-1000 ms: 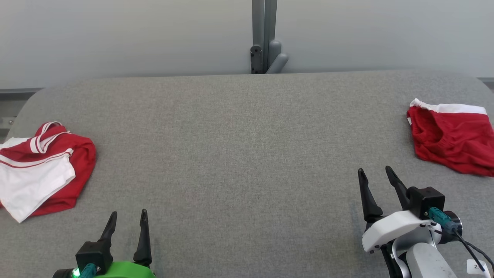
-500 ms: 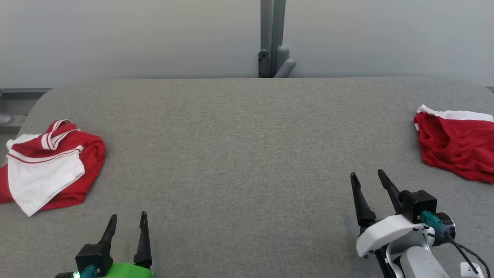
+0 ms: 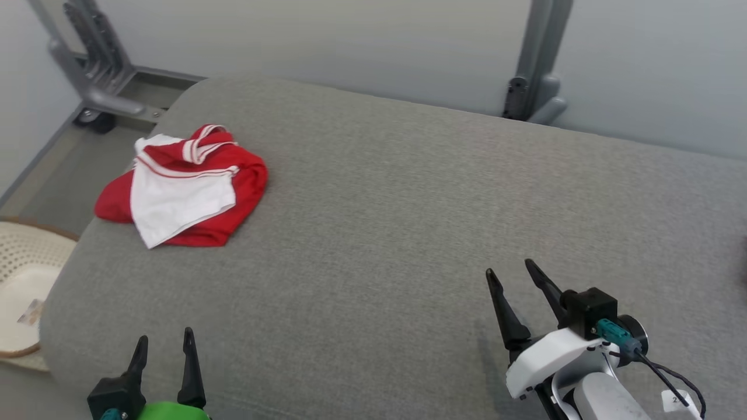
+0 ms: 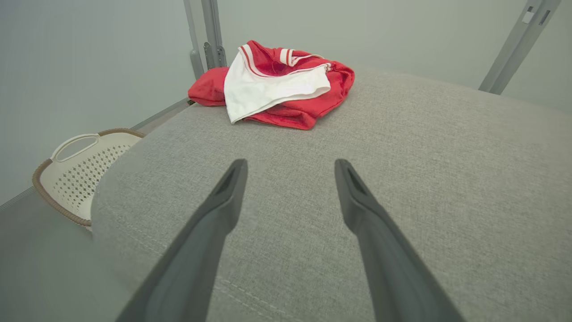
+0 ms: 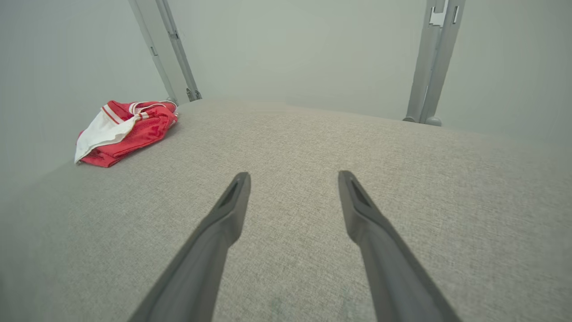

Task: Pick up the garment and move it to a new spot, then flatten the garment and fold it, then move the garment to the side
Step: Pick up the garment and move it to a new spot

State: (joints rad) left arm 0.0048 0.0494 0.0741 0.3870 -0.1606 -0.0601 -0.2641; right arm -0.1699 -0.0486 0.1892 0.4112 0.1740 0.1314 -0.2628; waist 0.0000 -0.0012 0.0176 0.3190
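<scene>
A crumpled red and white garment (image 3: 184,186) lies on the grey padded table (image 3: 408,221) near its far left corner. It also shows in the left wrist view (image 4: 277,85) straight ahead of the fingers, and in the right wrist view (image 5: 123,129) far to the left. My left gripper (image 3: 164,344) hovers open over the table's front left edge, well short of the garment, with nothing between its fingers. At the front right my right gripper (image 3: 510,271) is open and empty too.
A cream perforated basket (image 3: 23,280) sits on the floor off the table's left end, also seen in the left wrist view (image 4: 80,165). Grey metal posts (image 3: 540,64) stand behind the table against the pale wall.
The head camera has turned left: the left garment now sits nearer the middle of the picture, and the red garment at the right has left the frame. Both grippers stay open.
</scene>
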